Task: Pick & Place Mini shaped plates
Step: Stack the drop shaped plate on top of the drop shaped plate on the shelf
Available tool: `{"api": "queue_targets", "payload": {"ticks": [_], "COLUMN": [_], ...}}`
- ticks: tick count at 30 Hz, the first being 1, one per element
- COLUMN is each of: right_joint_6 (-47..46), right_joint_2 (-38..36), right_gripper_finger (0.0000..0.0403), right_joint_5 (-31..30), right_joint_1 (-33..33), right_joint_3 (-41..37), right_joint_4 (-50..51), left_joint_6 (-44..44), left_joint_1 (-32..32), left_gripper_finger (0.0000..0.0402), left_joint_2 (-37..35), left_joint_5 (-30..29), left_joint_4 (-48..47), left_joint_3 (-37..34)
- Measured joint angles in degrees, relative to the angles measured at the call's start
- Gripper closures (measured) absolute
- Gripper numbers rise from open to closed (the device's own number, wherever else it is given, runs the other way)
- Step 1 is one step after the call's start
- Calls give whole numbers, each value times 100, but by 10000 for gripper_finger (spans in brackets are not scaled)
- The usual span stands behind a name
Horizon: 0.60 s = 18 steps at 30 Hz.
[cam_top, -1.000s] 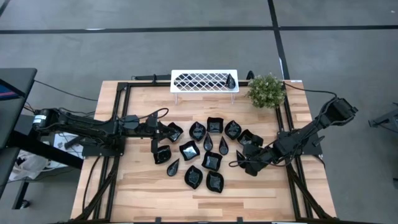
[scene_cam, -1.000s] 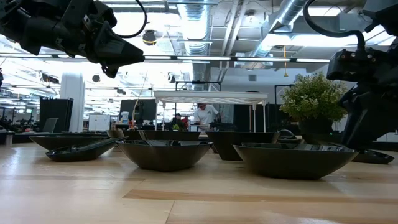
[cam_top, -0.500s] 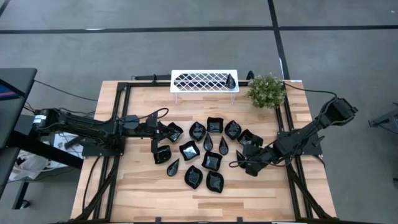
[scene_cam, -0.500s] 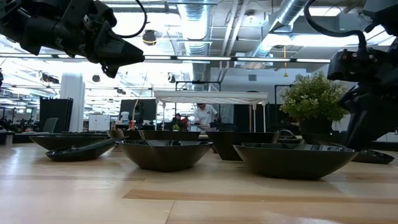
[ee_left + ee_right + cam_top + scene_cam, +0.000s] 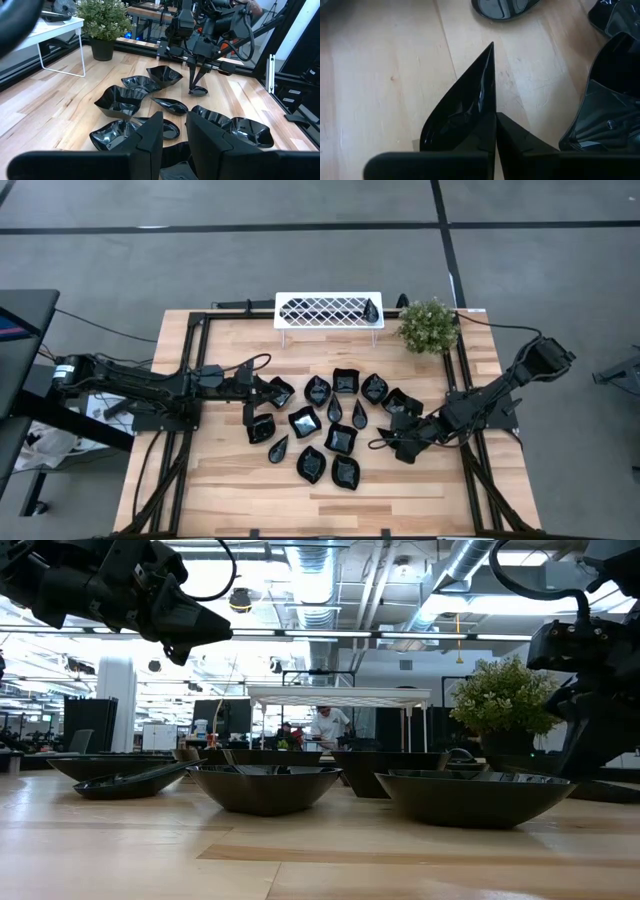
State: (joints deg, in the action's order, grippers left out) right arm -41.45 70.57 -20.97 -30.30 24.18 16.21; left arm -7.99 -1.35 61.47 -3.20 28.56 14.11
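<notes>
The right gripper [image 5: 393,442], open a second ago, is now closed on the rim of a teardrop plate [image 5: 465,117] at the cluster's right edge. The grasp is judged secured; lifting remains. The left gripper [image 5: 173,131], part-open over the cluster's left, is unchanged, holding nothing.

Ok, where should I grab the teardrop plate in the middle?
Pinch the teardrop plate by the rim at its wide rounded end, coming straight down, one finger inside, one outside. It lies low and flat with other plates close around, so a sideways approach likely lacks room.
</notes>
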Motion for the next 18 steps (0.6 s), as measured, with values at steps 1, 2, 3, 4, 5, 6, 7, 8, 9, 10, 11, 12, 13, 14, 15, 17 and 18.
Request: {"api": "queue_targets", "payload": {"ticks": [1, 2, 3, 4, 5, 6, 7, 8, 9, 10, 11, 12, 13, 14, 15, 17, 18], "right_joint_6": [0, 0, 2, 2, 25, 75, 127, 149, 202, 286, 353, 424, 499, 585, 681, 887, 986], "right_joint_2": [-4, -10, -11, -11, -11, -11, -13, -12, -12, -12, -11, -11, -11, -11, -11, -11, -11], "right_gripper_finger": [399, 399, 400, 401, 401, 401, 401, 401, 402, 402, 402, 402, 402, 402, 402, 402, 402], "right_joint_5": [0, 3, 4, 7, 9, 9, 7, 8, 8, 10, 8, 7, 7, 5, 0, -31, -68], "right_joint_1": [0, 0, 0, 0, 0, 0, 0, 0, 2, 8, 10, 11, 11, 11, 11, 13, 31], "right_joint_3": [0, 0, 0, 0, 0, 0, 7, 23, 50, 92, 140, 193, 250, 317, 388, 519, 587], "right_joint_4": [1, 2, 2, 2, 2, 0, 1, 8, 14, 17, 11, 11, 11, 11, 8, 6, 8], "left_joint_6": [-3, -3, -4, -4, -4, -4, -4, -3, -4, -3, -3, -2, -4, -2, -4, -2, -4], "left_joint_1": [-1, 0, 0, 0, -2, -1, 0, -2, -1, -1, -1, -2, -2, 0, -2, -2, -1], "left_gripper_finger": [314, 314, 314, 314, 314, 314, 314, 314, 314, 314, 314, 314, 314, 314, 314, 314, 314], "left_joint_2": [-1, 0, -2, 0, 1, 1, -2, 0, 1, -1, -1, -1, -1, 0, 0, -1, -1], "left_joint_5": [0, 0, 0, 0, 0, 0, 0, 0, 0, 0, 0, 0, 0, 0, 0, 0, 0], "left_joint_4": [0, 0, 0, 0, 0, 0, 0, 0, 0, 0, 0, 0, 0, 0, 0, 0, 0], "left_joint_3": [0, 0, 0, 0, 0, 0, 0, 0, 0, 0, 0, 0, 0, 0, 0, 0, 0]}}
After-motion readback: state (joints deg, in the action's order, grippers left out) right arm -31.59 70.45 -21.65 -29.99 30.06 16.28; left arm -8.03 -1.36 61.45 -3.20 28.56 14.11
